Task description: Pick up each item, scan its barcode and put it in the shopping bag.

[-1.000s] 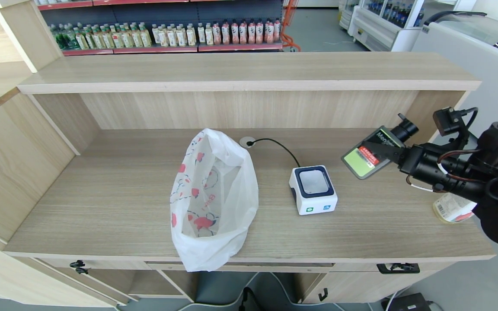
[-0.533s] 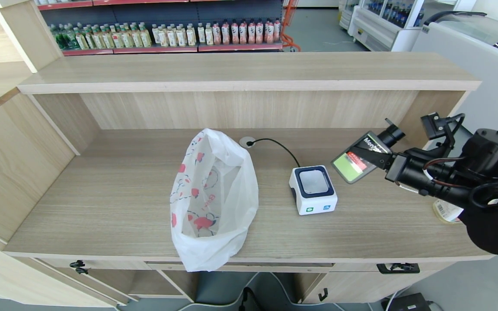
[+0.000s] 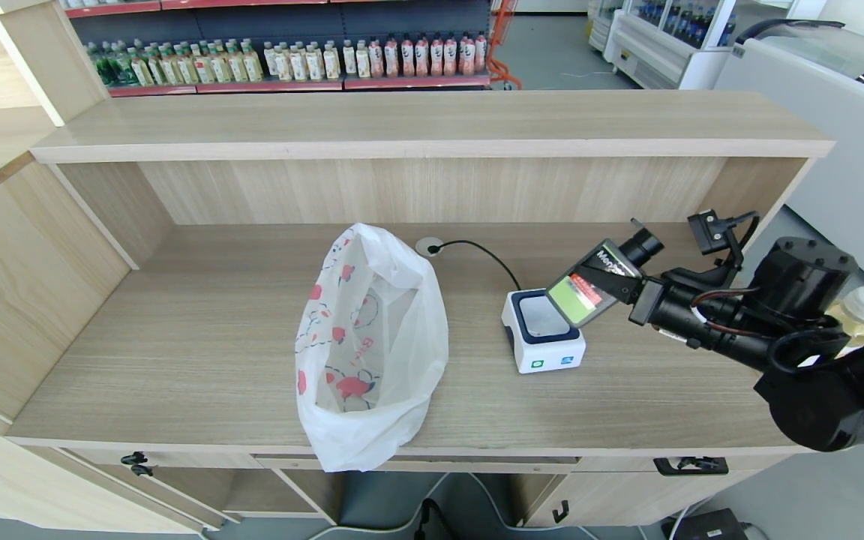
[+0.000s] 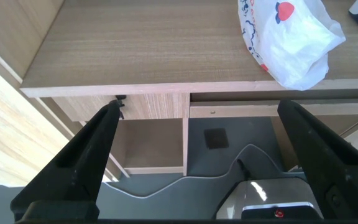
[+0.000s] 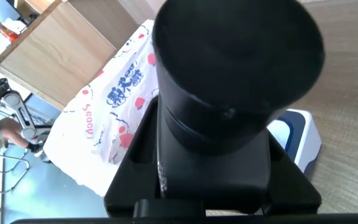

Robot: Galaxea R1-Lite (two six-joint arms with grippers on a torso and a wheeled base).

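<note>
Gripper (image 3: 619, 283) clamps bottle (image 3: 571, 298) (seemingly over scanner (image 3: 546, 348)).

My black right arm (image 3: 709, 326) is stretched out low, from my right side in toward the middle. Its wrist tips up a little at the end. My right pincer (image 3: 612, 279) is squeezed tight on a flat green and black bottle (image 3: 576, 298) and holds it tilted. My left pincer (image 4: 200, 111) has its two black fingers (image 4: 82, 165) spread wide apart.

Green-labelled item (image 3: 583, 294) tilted above white scanner (image 3: 548, 358), near open bag (image 3: 368, 345).
</note>
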